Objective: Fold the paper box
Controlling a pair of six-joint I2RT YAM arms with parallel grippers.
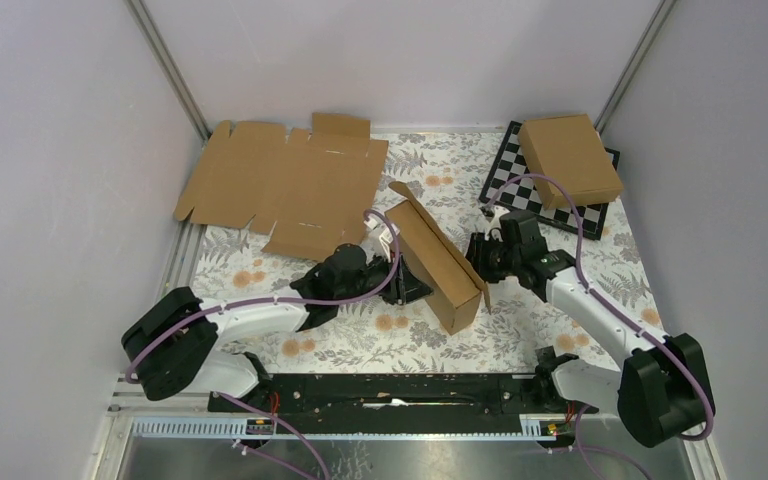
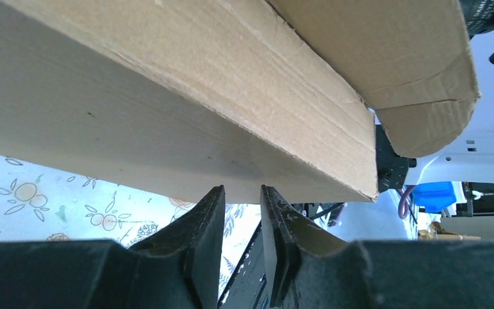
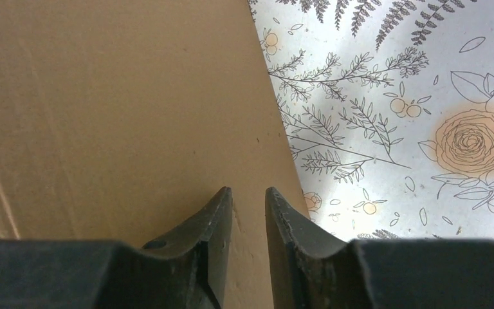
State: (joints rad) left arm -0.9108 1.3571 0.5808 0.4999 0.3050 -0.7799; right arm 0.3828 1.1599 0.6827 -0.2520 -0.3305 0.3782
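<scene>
Box: your paper box (image 1: 438, 265) stands on edge, mid table (image 1: 520, 335), between both tools.
Done: looks nearly folded.
To do: far flap (image 1: 401, 192) sticks out; tuck it.
Left tool (image 2: 242, 193): narrow gap, empty.
Right tool (image 3: 249, 193): narrow gap, empty.

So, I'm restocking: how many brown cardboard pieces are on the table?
3: flat sheet back left; paper box at centre; another box on the chessboard back right. No others visible.
</scene>
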